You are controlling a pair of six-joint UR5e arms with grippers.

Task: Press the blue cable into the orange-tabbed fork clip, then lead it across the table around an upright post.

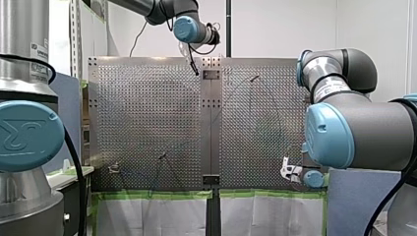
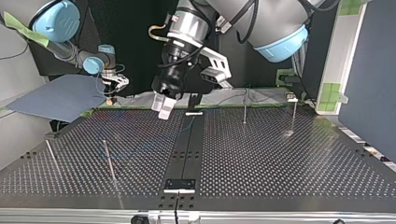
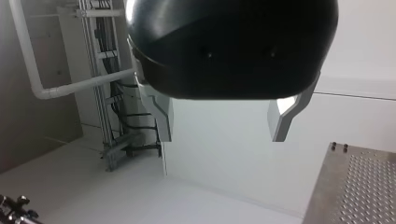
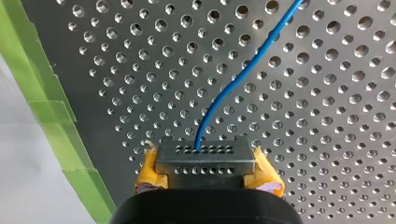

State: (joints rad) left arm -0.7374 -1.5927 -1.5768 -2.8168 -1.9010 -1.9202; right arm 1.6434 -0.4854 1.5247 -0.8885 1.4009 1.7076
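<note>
Your right hand point(image 4: 205, 164) is clamped on the blue cable's grey metal block w/ 2 yellow pads point(image 4: 265, 171), at the desk point(image 4: 327, 116) edge by green tape point(image 4: 46, 116). Left hand point(image 3: 223, 127) wide open, empty. Arm label point(image 1: 38, 53) unreadable.

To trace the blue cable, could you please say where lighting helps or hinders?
Right wrist view: even light, blue cable plain against the table. Front view: sheen on the metal nearly swallows it. Left wrist view: only a table corner, no cable.

Brushed, dully shining metal of the perforated table point(image 4: 303, 116); smooth plastic sheath of the blue cable point(image 4: 238, 77) on it; smooth green tape point(image 4: 53, 116) along its edge.
</note>
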